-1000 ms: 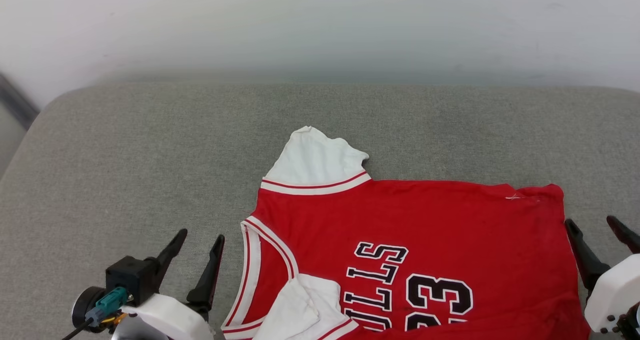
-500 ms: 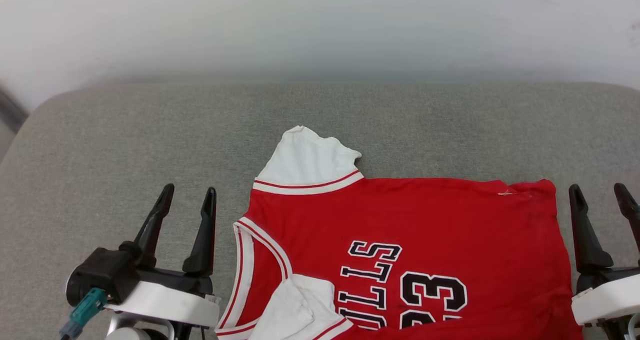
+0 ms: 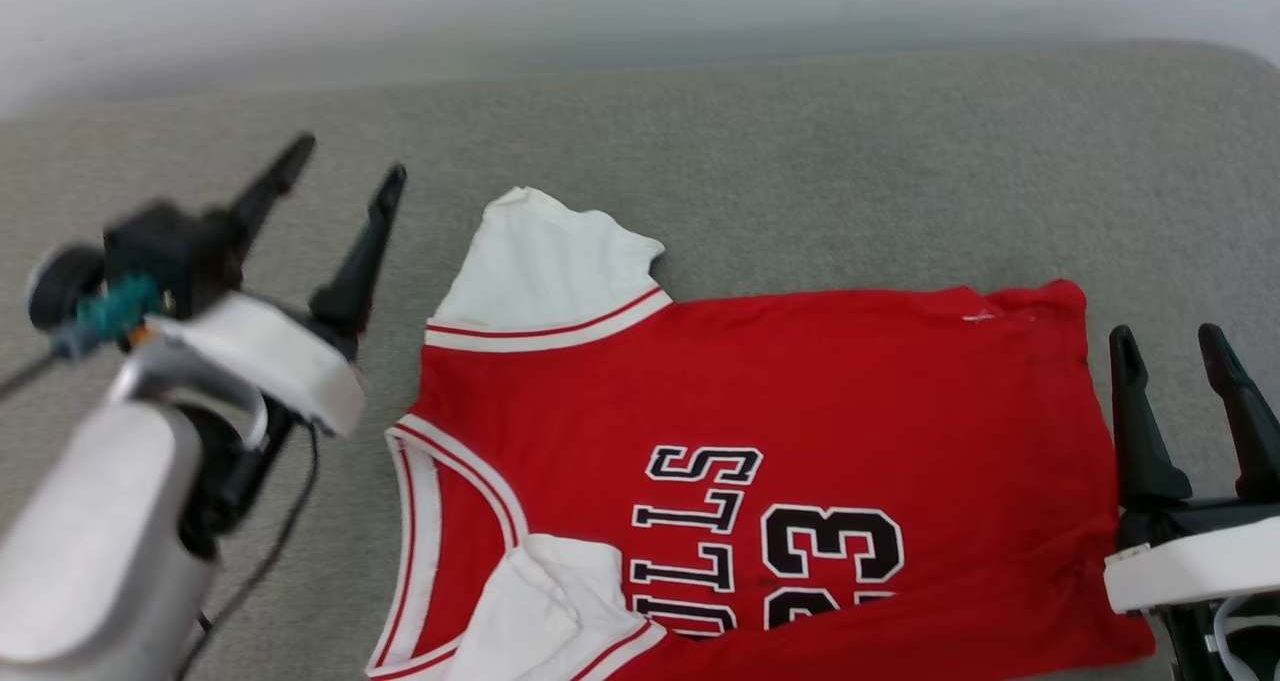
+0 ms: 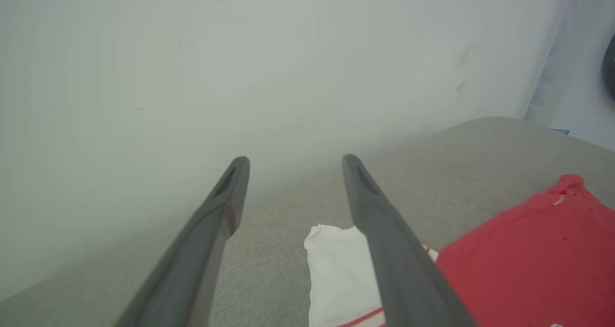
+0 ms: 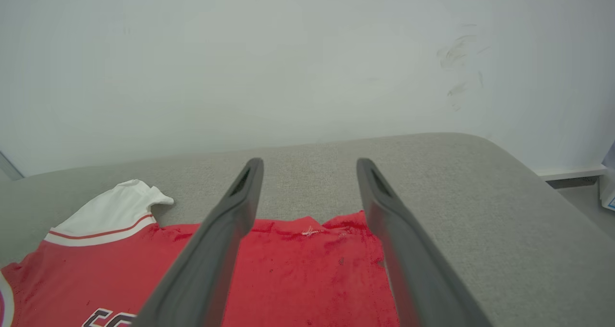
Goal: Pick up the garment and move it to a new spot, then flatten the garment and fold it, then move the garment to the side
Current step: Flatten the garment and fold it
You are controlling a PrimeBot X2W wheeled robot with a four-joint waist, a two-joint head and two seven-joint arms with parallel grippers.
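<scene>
The garment point(image 3: 800, 401) lies spread face up on a grey padded cushion point(image 3: 800, 161), its red body mostly smooth. The black lettering and number read sideways in the head view. One white sleeve point(image 3: 545, 261) sticks out flat on the far side. The other sleeve point(image 3: 545, 611) is doubled over onto the chest near the striped neck opening.

The cushion is a coarse grey weave with rounded edges, and it runs back to a plain pale wall point(image 3: 600, 1). In the right wrist view the wall carries a few dark scuff marks point(image 5: 456, 63), and a strip of skirting point(image 5: 571, 173) shows past the cushion's rounded corner.

A teal connector point(image 3: 105, 311) and a dark cable point(image 3: 280, 531) ride on the left arm. Nothing lies between either hand and the cloth.

The left hand point(image 3: 348, 156) is blurred. Its fingers are spread wide and hold nothing, and the far sleeve is just beside it on its inner side. The right hand point(image 3: 1166, 333) is also wide open and holds nothing. The garment's hem edge is just beside it on its inner side, and the far hem corner lies under its fingers in its wrist view. Neither hand touches the cloth. The garment sits between the two hands.
</scene>
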